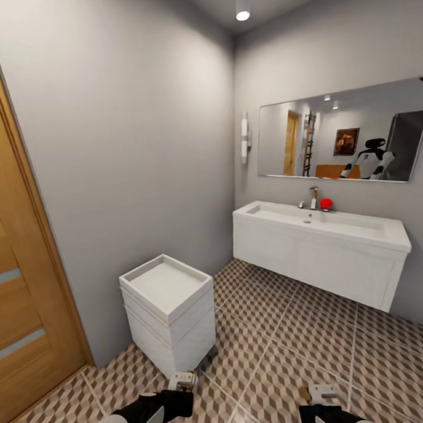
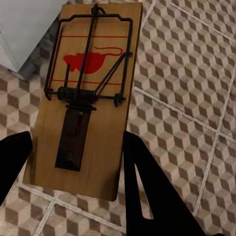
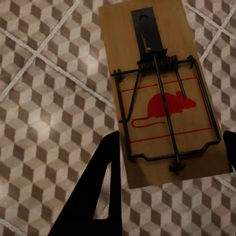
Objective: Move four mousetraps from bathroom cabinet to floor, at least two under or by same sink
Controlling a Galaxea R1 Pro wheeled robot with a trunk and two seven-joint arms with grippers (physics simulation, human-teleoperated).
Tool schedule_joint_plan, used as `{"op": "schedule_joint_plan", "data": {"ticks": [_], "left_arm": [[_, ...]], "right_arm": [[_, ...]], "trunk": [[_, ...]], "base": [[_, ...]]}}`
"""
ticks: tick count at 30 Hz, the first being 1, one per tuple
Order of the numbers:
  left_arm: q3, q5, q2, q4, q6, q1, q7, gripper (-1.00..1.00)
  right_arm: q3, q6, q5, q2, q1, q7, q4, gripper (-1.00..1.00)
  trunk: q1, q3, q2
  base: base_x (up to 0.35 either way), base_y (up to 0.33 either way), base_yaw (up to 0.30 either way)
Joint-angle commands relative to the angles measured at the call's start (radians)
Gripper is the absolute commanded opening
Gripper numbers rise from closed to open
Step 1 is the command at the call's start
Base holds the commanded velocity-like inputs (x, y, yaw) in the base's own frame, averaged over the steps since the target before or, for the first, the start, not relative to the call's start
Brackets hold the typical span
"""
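The head view takes in the cube-patterned brown, beige and white tiled bathroom floor (image 1: 285, 343), the wide white rectangular sink (image 1: 323, 222) on its boxy white vanity under a long wall mirror (image 1: 343, 132), a small white drawer unit (image 1: 168, 312) by the grey wall and an orange-brown wooden door (image 1: 21, 293), with both arms low at the frame's bottom edge. There the left gripper (image 1: 182, 381) and right gripper (image 1: 323, 391) show only as pale tips, each mousetrap hardly readable. The wrist views show more: the left gripper (image 2: 73, 172) is closed on a flat brown wooden mousetrap with a red mouse print (image 2: 88, 93) above the tiles beside the drawer unit's corner, and the right gripper (image 3: 172, 162) clamps another brown wooden mousetrap (image 3: 160, 93) over bare floor
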Motion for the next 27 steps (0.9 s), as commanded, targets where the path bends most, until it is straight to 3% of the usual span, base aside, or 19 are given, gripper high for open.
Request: {"op": "schedule_joint_plan", "data": {"ticks": [1,9,14,27], "left_arm": [[-0.007,0.008,0.000,-0.001,0.005,-0.001,-0.003,-1.00],[-0.007,0.009,-0.013,0.000,0.008,-0.001,-0.006,-1.00],[-0.007,0.006,-0.033,0.002,0.008,-0.001,-0.006,-1.00],[-0.007,0.005,-0.036,0.002,0.006,-0.001,-0.004,-1.00]], "right_arm": [[-0.008,0.002,0.009,0.000,-0.001,-0.003,0.002,-1.00],[-0.008,0.001,0.009,0.002,-0.001,-0.003,0.002,-1.00],[-0.008,0.003,0.009,0.002,-0.001,-0.004,0.002,-1.00],[-0.008,0.004,0.009,0.000,-0.001,-0.003,0.002,-1.00]], "trunk": [[0.001,-0.001,-0.001],[0.001,0.000,-0.001],[0.001,0.005,-0.001],[0.001,0.010,-0.001]], "base": [[0.306,0.000,0.000],[0.290,0.000,-0.041],[0.048,0.000,-0.228],[0.003,0.000,-0.278]]}}
